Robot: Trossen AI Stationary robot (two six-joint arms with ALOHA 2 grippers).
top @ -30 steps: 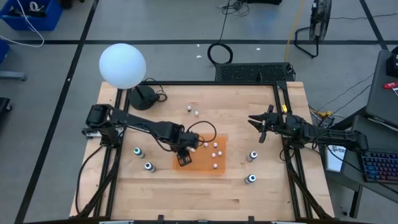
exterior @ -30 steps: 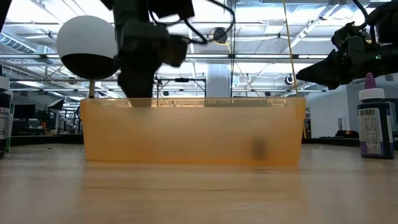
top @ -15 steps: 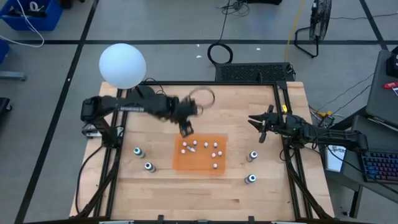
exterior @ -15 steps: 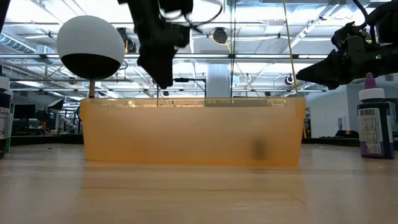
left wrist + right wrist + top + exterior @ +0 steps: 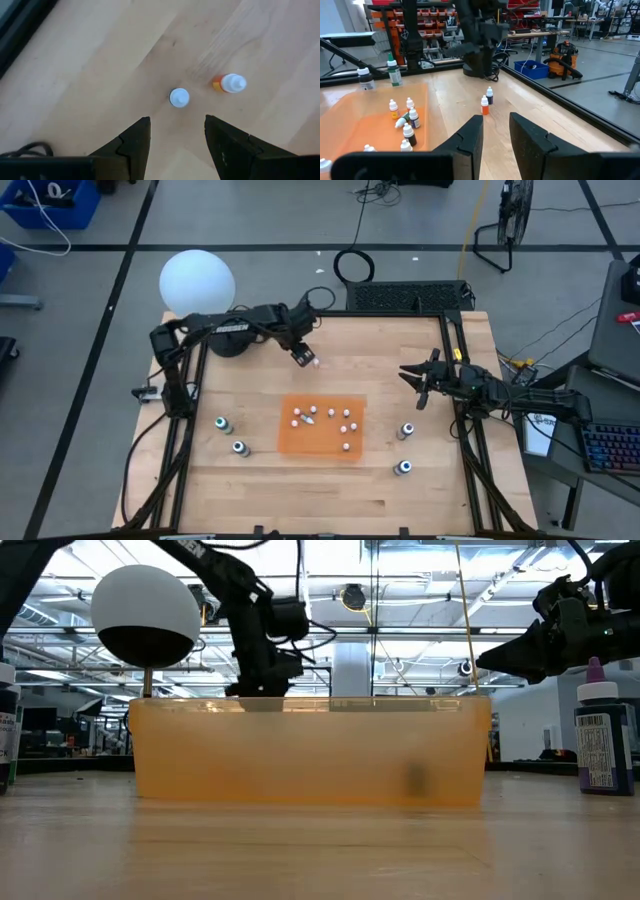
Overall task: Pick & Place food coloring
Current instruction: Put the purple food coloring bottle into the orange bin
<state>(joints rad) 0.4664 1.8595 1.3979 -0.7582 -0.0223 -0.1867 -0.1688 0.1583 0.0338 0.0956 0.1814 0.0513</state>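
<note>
Two tiny white-topped food coloring bottles, one with an orange body [image 5: 229, 83] and one seen from straight above [image 5: 179, 97], stand on the bare wood near the table's far edge. My left gripper [image 5: 177, 134] hovers open above them, pointing steeply down, touching neither [image 5: 304, 356]. Several more tiny bottles [image 5: 322, 418] lie and stand in the orange tray [image 5: 345, 408] at mid-table. Larger bottles stand on the table to the tray's left [image 5: 222, 423] and right [image 5: 406, 430]. My right gripper [image 5: 418, 387] waits level at the right side, open, nothing between its fingers [image 5: 495, 131].
A white globe lamp [image 5: 197, 285] on a black base [image 5: 230, 337] stands at the far left corner, close behind my left arm. In the low view the tray's orange wall [image 5: 310, 750] hides the table behind it. Bare wood lies in front of the tray.
My left gripper has swung from above the orange tray toward the table's far edge, rolling somewhat as it went, and now hangs over the two bottles there. The gap between its fingers looks the same. The bottles in the tray, covered before, now show.
</note>
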